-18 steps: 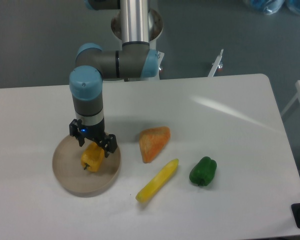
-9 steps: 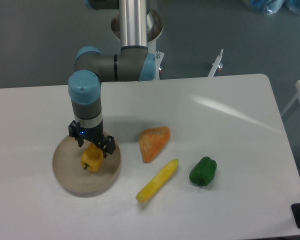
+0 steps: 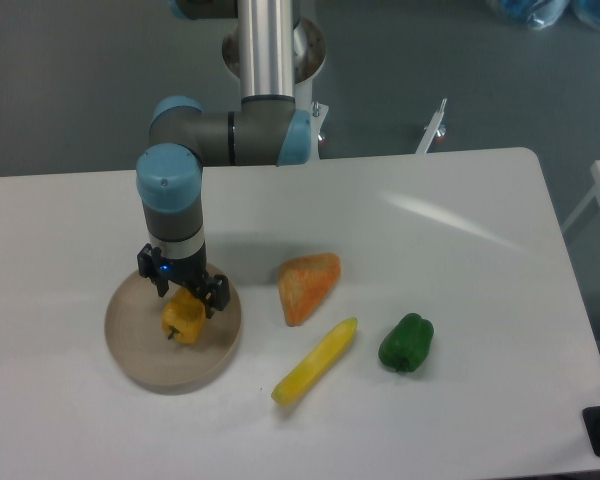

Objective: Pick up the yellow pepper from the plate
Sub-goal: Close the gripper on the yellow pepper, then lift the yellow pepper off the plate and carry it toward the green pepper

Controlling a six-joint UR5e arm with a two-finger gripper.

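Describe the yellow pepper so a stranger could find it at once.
Find the round tan plate at the table's left end, under the arm. The yellow pepper lies on it: stubby and lumpy, unlike the long slim yellow vegetable off the plate.

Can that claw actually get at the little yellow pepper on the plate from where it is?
Probably yes. The claw already sits right over the yellow pepper on the plate, its fingers at the pepper's top, and nothing else lies on the plate. It has not closed on it yet.
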